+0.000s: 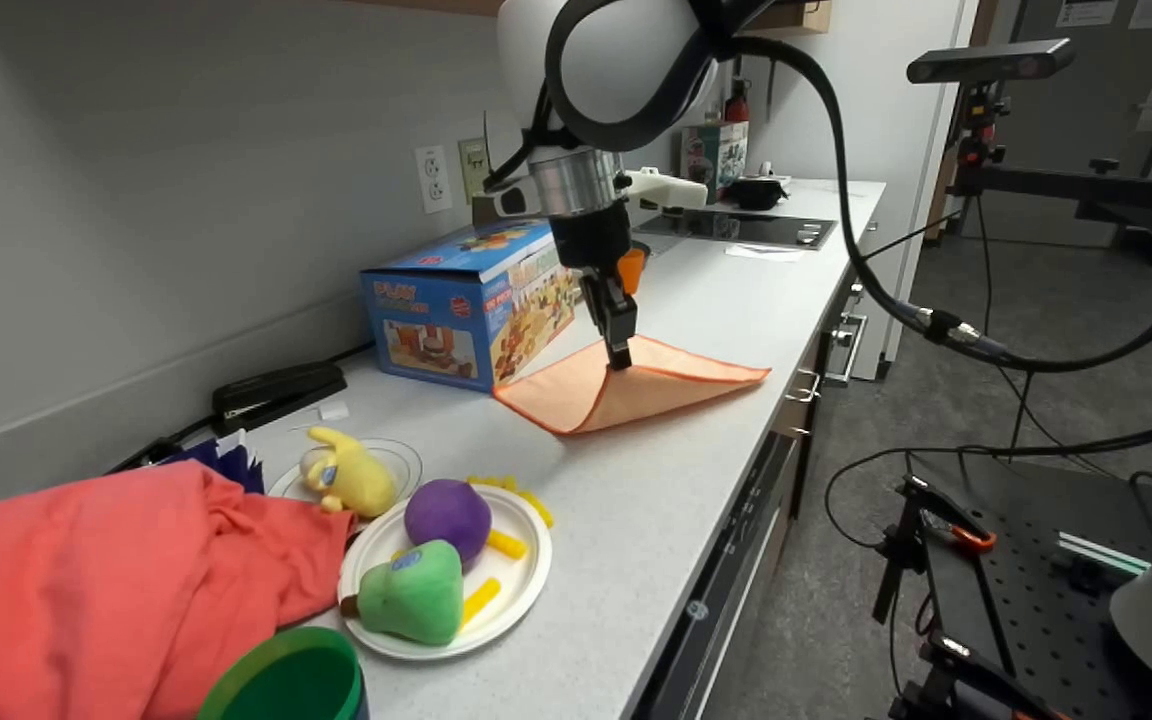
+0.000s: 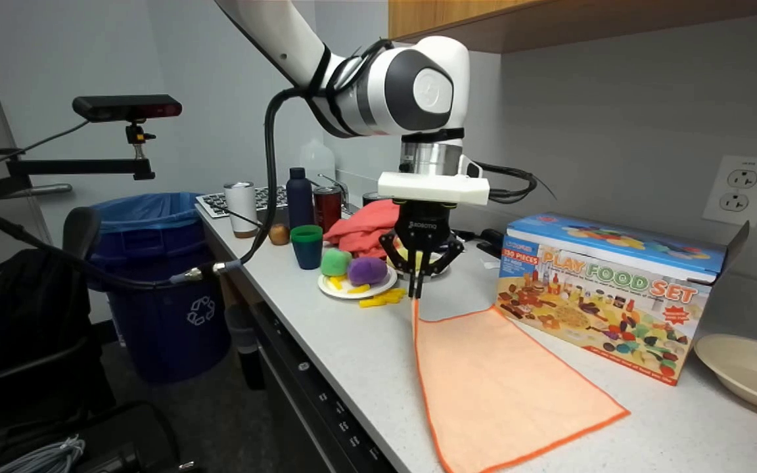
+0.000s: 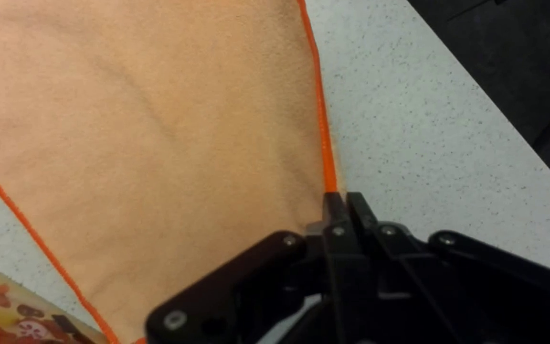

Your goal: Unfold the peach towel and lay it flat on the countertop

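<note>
Near front edge of desk point(image 2: 359, 355), peach towel point(image 2: 503, 387) spreads out, mostly flat, blue box point(image 2: 605, 295) close by toward rear edge. And pincer point(image 2: 415, 293) — clenched on towel, orange hem point(image 3: 323, 124) nipped tight, held up clear of desk, cloth sloping down from grip!

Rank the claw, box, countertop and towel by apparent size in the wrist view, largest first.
1. Peach towel
2. Countertop and claw: too alike to rank, the claw being nearer the viewpoint
3. Box, only partly in view
</note>
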Robot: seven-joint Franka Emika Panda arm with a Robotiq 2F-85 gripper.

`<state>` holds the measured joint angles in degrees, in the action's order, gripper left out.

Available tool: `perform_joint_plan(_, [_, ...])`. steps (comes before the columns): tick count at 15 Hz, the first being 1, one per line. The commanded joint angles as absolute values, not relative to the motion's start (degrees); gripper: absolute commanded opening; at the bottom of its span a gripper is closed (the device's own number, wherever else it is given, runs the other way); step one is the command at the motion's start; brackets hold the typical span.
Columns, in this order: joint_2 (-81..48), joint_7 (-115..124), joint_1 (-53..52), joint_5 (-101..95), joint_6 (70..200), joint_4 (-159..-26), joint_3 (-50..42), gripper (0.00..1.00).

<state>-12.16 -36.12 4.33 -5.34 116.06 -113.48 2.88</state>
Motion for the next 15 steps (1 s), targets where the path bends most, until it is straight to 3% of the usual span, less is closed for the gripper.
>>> perform_joint_plan(1, [-8.7,-35.2,3.7,-4.5,119.8,-117.7,2.6,0.4])
perform_joint_plan(9, [-6.3,-30.3,4.1,-2.8,124.9,-119.5,1.8,0.99])
perform_joint_plan(15, [-4.1,-26.0,5.0,-0.3,129.2,-120.3,-0.4,1.0])
